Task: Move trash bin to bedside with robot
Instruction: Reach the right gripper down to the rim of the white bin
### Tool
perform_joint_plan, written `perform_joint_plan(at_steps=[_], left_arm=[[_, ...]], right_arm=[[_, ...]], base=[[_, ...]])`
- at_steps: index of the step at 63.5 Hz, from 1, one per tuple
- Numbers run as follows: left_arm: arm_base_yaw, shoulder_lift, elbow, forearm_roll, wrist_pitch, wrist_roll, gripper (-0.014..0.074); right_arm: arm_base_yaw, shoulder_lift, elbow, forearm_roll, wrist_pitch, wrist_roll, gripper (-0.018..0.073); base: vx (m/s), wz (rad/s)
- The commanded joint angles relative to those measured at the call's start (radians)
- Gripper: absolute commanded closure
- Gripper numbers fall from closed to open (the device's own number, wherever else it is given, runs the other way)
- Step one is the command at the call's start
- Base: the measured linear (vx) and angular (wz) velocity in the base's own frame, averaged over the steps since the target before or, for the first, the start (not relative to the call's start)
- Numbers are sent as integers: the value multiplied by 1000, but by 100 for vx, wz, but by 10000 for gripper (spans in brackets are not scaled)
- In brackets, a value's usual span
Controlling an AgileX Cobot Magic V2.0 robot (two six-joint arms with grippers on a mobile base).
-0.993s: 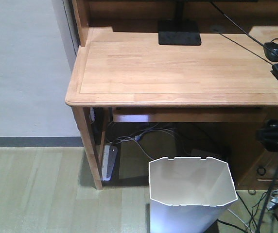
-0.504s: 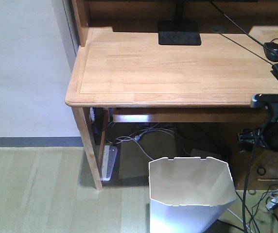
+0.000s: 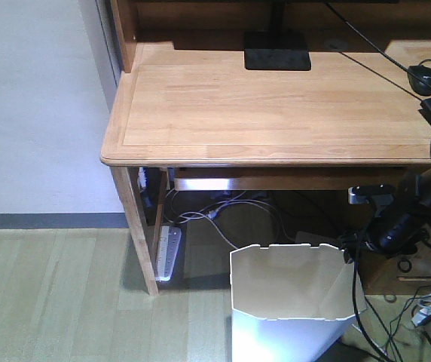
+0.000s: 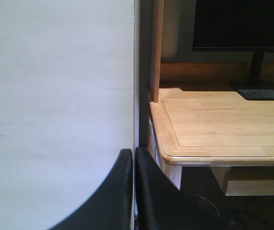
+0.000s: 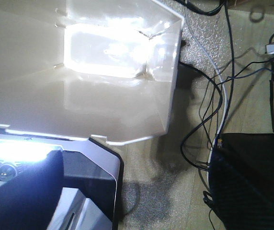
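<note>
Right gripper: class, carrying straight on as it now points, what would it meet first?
Probably the trash bin: the right gripper hangs at its right rim, and its wrist view looks down into the open inside. Whether rim or inner wall comes first is unclear.

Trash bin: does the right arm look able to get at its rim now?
Probably yes: the right gripper hangs close by the right rim of the bin, and nothing shows between them.
</note>
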Motion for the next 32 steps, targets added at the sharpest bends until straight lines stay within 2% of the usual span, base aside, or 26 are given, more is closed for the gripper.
perform_joint_plan(at_steps=[1, 32], left_arm=[[-3, -10, 28, -9, -72, -9, 602], [-3, -10, 28, -9, -72, -9, 602]], right_arm=[[-5, 30, -55, -3, -35, -16, -31], [-8, 325, -293, -4, -2, -23, -31]], base=[[0, 0], [0, 0]])
